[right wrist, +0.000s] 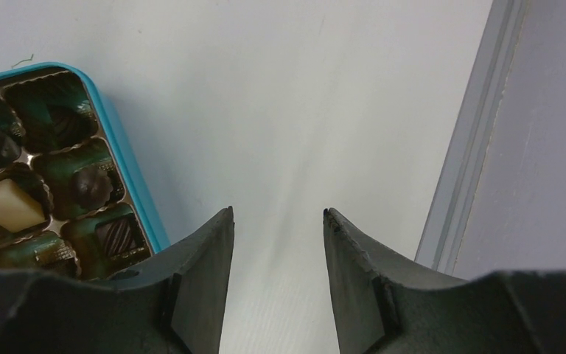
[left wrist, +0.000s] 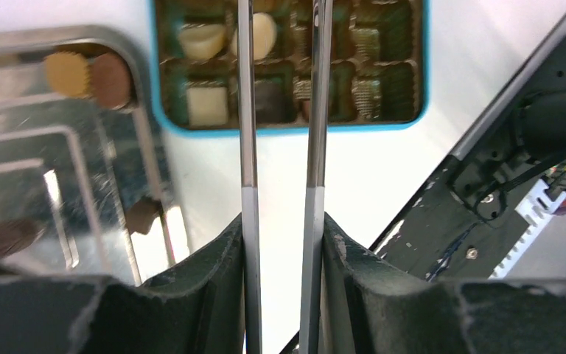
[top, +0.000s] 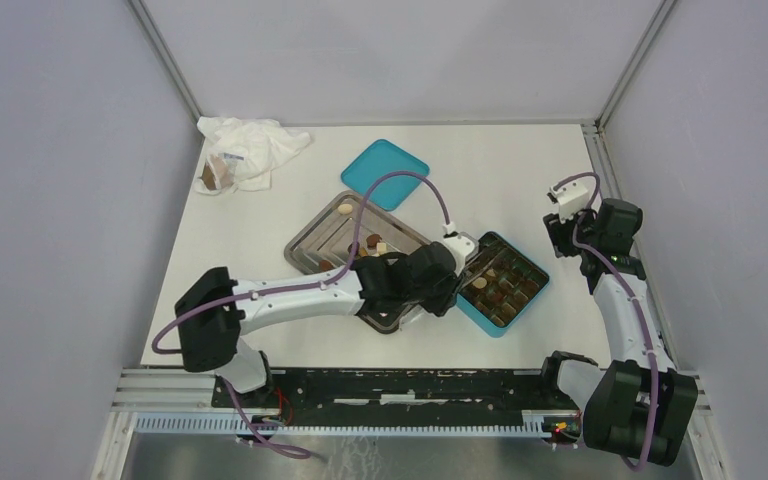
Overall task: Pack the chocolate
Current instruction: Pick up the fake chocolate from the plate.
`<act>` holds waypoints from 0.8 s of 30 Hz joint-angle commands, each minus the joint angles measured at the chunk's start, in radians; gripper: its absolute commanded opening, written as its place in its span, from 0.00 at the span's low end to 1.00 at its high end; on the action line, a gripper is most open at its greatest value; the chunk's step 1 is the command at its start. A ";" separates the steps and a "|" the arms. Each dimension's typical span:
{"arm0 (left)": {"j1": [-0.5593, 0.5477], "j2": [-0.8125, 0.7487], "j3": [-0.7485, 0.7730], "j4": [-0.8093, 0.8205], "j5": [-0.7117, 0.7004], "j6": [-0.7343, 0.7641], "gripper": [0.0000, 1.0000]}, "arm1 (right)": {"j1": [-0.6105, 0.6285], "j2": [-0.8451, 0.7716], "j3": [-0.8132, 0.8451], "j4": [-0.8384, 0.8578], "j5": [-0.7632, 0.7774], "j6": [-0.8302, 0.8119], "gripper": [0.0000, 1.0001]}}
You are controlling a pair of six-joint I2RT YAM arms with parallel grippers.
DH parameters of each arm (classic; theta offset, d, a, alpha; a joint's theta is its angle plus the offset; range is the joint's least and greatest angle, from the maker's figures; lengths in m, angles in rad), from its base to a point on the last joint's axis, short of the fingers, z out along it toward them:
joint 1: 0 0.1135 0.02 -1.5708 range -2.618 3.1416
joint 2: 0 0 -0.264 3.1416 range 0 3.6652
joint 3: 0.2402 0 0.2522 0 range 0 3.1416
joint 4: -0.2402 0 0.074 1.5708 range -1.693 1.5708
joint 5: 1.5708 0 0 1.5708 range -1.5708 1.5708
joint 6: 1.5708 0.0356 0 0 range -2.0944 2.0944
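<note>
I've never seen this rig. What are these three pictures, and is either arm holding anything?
Two robot arms stand at the near edge of a table. One picture looks down from above; the others come from a camera on each wrist. On the table: a steel tray with loose chocolates, a teal divided box partly filled, a teal lid and a crumpled white bag. The left gripper clamps thin tweezers reaching over the box; whether they pinch a piece is unclear. The right gripper is open, empty, beside the box.
</note>
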 commanded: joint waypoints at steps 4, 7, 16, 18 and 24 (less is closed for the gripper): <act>0.073 -0.191 -0.091 -0.098 -0.143 -0.036 0.42 | -0.004 0.019 0.020 -0.053 -0.107 -0.067 0.54; 0.116 -0.237 -0.115 -0.157 -0.157 -0.034 0.42 | -0.005 0.029 0.026 -0.069 -0.129 -0.077 0.54; 0.278 -0.298 -0.169 -0.290 -0.158 -0.042 0.42 | -0.004 0.036 0.028 -0.078 -0.137 -0.087 0.54; 0.306 -0.302 -0.175 -0.308 -0.152 -0.050 0.43 | -0.005 0.038 0.028 -0.078 -0.137 -0.087 0.54; 0.344 -0.279 -0.184 -0.345 -0.140 -0.061 0.43 | -0.004 0.041 0.028 -0.080 -0.140 -0.088 0.55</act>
